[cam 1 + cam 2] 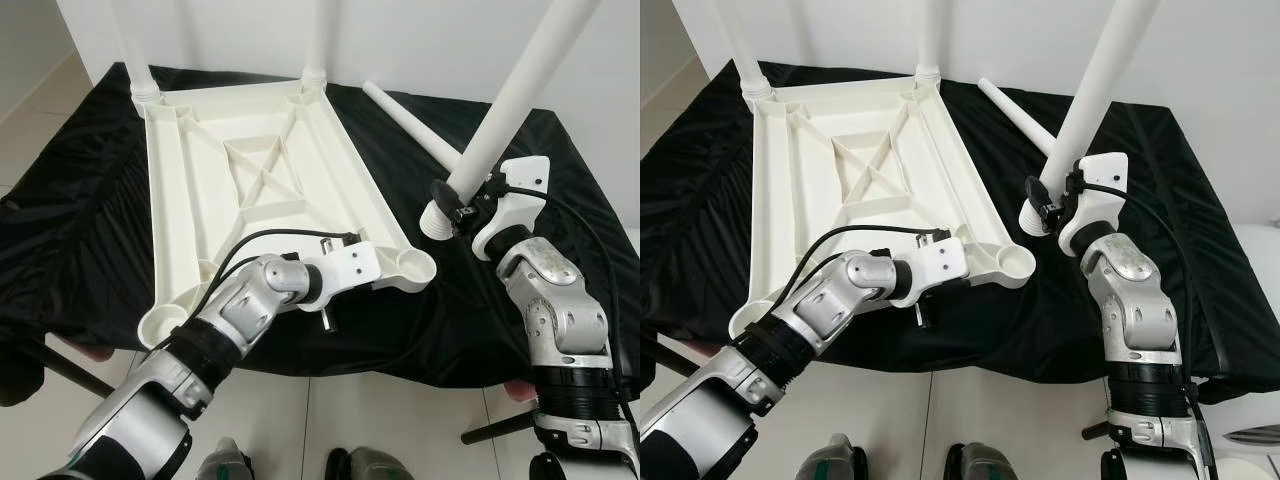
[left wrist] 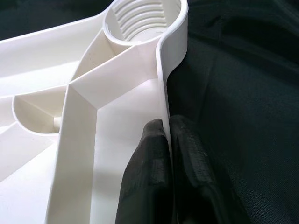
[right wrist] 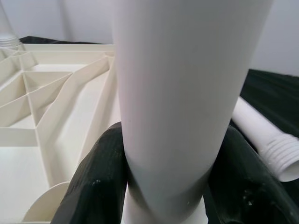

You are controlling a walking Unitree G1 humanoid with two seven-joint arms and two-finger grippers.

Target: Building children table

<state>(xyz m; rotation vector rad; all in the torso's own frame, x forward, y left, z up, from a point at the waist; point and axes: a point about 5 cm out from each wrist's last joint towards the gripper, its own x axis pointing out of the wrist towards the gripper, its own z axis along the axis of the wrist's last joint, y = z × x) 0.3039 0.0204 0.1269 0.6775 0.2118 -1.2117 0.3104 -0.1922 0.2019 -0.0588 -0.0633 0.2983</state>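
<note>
- Left eye view: a white tabletop [image 1: 250, 190] lies upside down on a surface draped in black cloth [image 1: 70, 230], ribs facing up.
- Two legs [image 1: 140, 60] already stand in its far corner sockets.
- Left end effector [image 2: 169, 154] pinches the tabletop's near rim, one finger on each side of the thin wall, just short of an empty threaded socket [image 2: 142, 18] at the near right corner.
- A loose leg [image 1: 415, 125] lies on the cloth to the right of the tabletop.
- Right end effector [image 3: 163, 186] is clamped around another leg [image 1: 510, 100], held tilted, its threaded end low beside the empty socket but apart from it.
</note>
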